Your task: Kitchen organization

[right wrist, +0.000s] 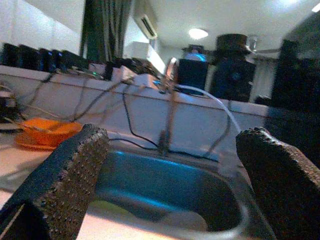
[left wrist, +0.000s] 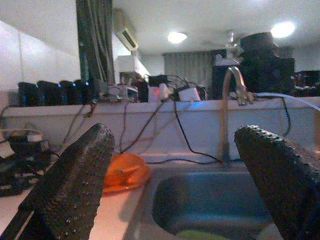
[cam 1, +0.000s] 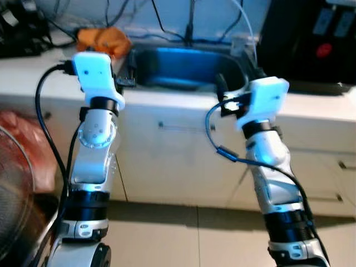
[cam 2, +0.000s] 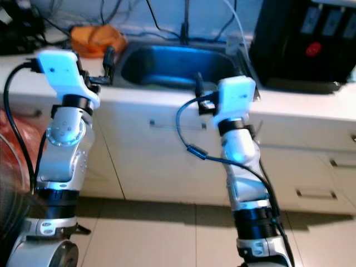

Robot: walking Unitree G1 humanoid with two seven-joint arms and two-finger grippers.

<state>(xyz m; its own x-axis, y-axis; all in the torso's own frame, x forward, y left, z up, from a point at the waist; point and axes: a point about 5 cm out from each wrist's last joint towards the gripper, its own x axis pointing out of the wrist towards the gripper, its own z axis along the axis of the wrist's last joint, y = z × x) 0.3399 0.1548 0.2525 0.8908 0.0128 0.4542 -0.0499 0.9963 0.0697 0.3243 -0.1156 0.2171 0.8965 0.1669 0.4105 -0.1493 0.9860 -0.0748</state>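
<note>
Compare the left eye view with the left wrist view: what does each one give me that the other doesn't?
Left eye view alone: both raised arms, the cabinet fronts below the counter, the tiled floor, and a black appliance right of the sink.
Left wrist view alone: the faucet, the ledge of plugs and cables behind it, the ceiling lights, and the left hand open with nothing between its fingers.
Both: the sink and the orange item on the counter to its left.

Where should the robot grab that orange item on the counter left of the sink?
Probably by the near folds of the orange item, with the left gripper, which is open and already faces it. The item looks soft and lumpy, so a fold of it would fit between the fingers; come from the counter front.
</note>
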